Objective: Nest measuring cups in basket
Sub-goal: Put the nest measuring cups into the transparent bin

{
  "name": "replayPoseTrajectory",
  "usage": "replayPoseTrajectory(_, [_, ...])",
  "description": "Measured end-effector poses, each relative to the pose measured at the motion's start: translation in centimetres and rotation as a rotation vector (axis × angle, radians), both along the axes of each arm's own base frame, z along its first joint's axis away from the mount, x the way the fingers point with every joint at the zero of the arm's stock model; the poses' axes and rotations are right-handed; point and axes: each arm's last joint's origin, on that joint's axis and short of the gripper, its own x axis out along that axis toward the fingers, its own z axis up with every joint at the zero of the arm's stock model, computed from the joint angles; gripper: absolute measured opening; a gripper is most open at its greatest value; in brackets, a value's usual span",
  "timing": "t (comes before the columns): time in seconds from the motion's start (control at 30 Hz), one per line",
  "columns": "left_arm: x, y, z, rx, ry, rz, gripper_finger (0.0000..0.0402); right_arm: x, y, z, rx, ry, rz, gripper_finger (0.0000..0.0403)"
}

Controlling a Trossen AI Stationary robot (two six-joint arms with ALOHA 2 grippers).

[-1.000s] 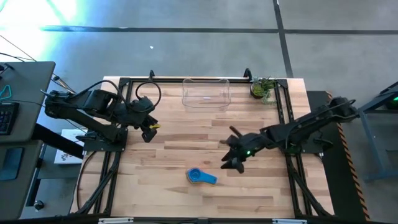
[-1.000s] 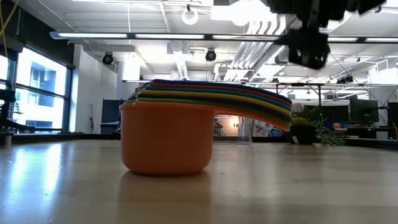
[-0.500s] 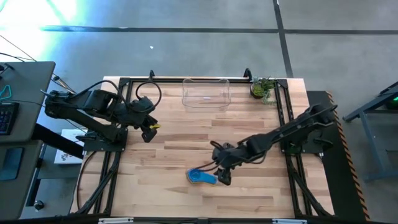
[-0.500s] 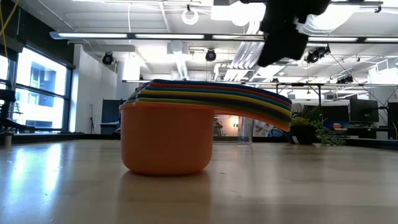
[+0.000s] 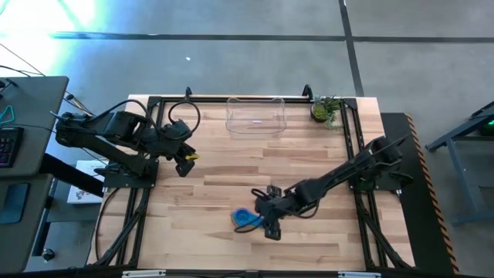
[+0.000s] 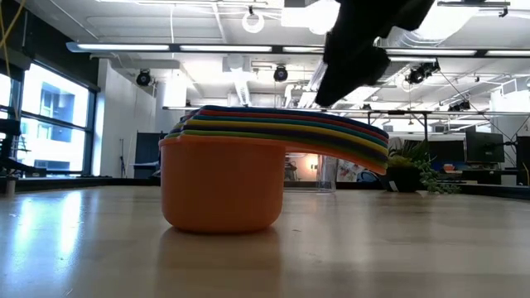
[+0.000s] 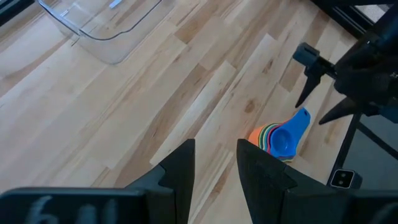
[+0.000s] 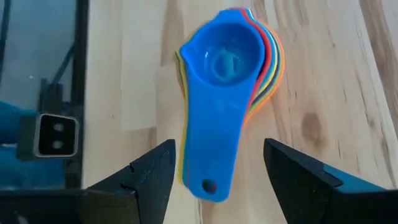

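Overhead, most of the cups (image 5: 245, 218) are hidden: only the blue top one shows clearly, and the right end effector (image 5: 265, 220) covers its handle. From counter height the stack (image 6: 273, 165) reads better: an orange cup at the bottom, its bowl on the wood, with thin rims of yellow, green, teal, purple and red layered above, handles fanned out and arching to one side. The blue one cannot be made out there. The right wrist camera shows the blue cup (image 8: 217, 93) nested on top, its long flat handle with a hole near the tip, coloured rims peeking out around the bowl.

The cups sit on the counter (image 5: 216, 181) well apart from the basket (image 5: 256, 116), toward the near edge; the basket is clear and stands at the far edge beside a small plant (image 5: 326, 110).

The right arm stretches low across the counter to the cups, its fingers (image 8: 149, 171) spread wide either side of the blue handle, above it and not touching. The left end effector (image 5: 185, 163) waits off to the basket's left, fingers (image 7: 180, 168) slightly apart, holding nothing.
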Motion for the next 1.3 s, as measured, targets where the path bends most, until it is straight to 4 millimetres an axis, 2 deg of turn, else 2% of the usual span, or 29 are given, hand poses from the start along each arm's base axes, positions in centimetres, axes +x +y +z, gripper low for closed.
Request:
replayPoseTrajectory(0.23, [0.0, 0.0, 0.0, 0.001, -0.001, 0.001, 0.0111, 0.5, 0.3, -0.9, -0.007, 0.018, -0.021, 0.0236])
replayPoseTrajectory(0.47, [0.0, 0.0, 0.0, 0.002, 0.0, 0.001, 0.0111, 0.7, 0.8, -0.8, 0.034, -0.01, -0.026, 0.0236])
replayPoseTrajectory(0.83, [0.0, 0.0, 0.0, 0.003, -0.001, 0.001, 0.0111, 0.7, 2.0, -2.4, 0.034, 0.027, -0.037, 0.0236])
replayPoseTrajectory(0.93, [0.0, 0.0, 0.0, 0.003, -0.001, 0.001, 0.0111, 0.8, 1.9, -2.1, 0.032, 0.02, -0.087, 0.0236])
replayPoseTrajectory(1.07, [0.0, 0.0, 0.0, 0.003, -0.001, 0.001, 0.0111, 1.2, 2.0, -0.8, 0.006, -0.007, -0.088, 0.0236])
replayPoseTrajectory(1.3, [0.0, 0.0, 0.0, 0.017, 0.002, -0.018, 0.0111, 1.2, 1.8, -0.6, -0.031, 0.016, -0.09, 0.0236])
